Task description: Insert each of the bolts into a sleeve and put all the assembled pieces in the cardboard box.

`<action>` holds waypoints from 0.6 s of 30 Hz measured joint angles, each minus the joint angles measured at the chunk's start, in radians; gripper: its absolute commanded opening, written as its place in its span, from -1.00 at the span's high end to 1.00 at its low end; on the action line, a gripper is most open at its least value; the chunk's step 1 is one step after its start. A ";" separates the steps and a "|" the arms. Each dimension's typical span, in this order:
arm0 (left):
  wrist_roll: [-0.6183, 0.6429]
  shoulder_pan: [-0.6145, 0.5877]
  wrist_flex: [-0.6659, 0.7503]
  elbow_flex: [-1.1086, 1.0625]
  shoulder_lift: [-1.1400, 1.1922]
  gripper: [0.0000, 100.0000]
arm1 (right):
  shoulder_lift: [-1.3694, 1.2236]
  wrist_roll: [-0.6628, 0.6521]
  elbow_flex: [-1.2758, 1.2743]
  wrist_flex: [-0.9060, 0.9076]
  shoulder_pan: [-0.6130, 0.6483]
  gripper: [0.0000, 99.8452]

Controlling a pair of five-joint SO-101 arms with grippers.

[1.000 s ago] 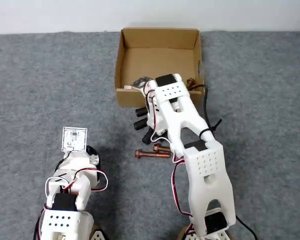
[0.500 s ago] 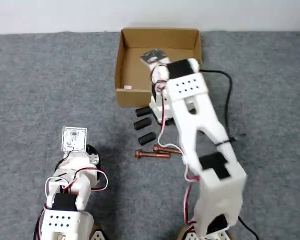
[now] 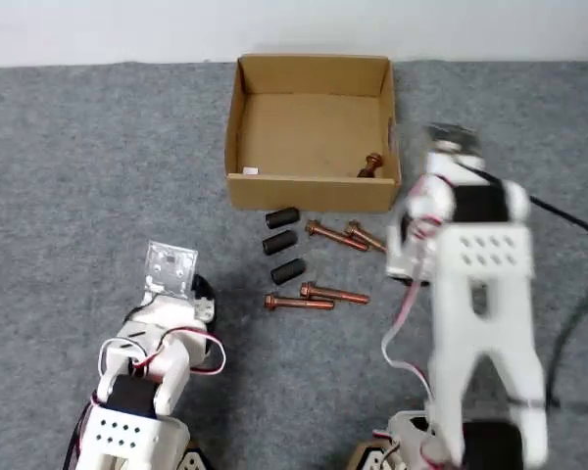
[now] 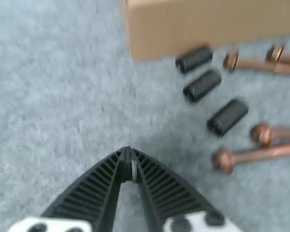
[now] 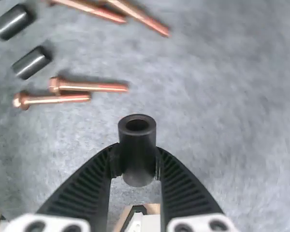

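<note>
High view: the box (image 3: 237, 117) sits on grey carpet (image 3: 88, 166), by a white wall (image 3: 294, 27). Its white label (image 3: 248, 171) is too small to read. One bolt (image 3: 372, 164) lies inside the box. Four bolts (image 3: 333, 293) and three sleeves (image 3: 279, 241) lie just in front of it.

Left wrist view: the left gripper (image 4: 127, 166) has its fingers together, near the box.

Right wrist view: the right gripper (image 5: 137, 153) is clamped on a fourth sleeve (image 5: 137, 137).

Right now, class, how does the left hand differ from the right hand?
The left hand is shut on nothing; the right hand is shut on a black sleeve. The left hand's fingertips touch; the right hand's stand apart around the sleeve. Both have black ribbed fingers above the grey carpet.
</note>
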State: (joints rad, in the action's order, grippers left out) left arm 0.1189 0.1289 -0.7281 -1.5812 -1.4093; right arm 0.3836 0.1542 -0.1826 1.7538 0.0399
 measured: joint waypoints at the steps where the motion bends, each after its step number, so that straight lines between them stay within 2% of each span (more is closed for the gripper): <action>1: 0.000 0.002 -0.020 0.037 0.000 0.99 | 0.049 0.008 -0.029 0.000 -0.032 0.98; 8: 0.057 0.002 -0.141 0.250 0.104 0.99 | 0.334 0.031 -0.189 0.000 -0.216 0.98; 13: 0.187 0.060 -0.201 0.448 0.362 0.99 | 0.453 0.035 -0.270 0.000 -0.278 0.98; 18: 0.365 0.181 -0.269 0.704 0.687 0.99 | 0.519 0.037 -0.308 0.000 -0.327 0.98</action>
State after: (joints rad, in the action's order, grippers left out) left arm 0.4841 0.3099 -0.9966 -0.8769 -0.7219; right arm 0.9022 0.1910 -0.4910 1.7538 -0.2869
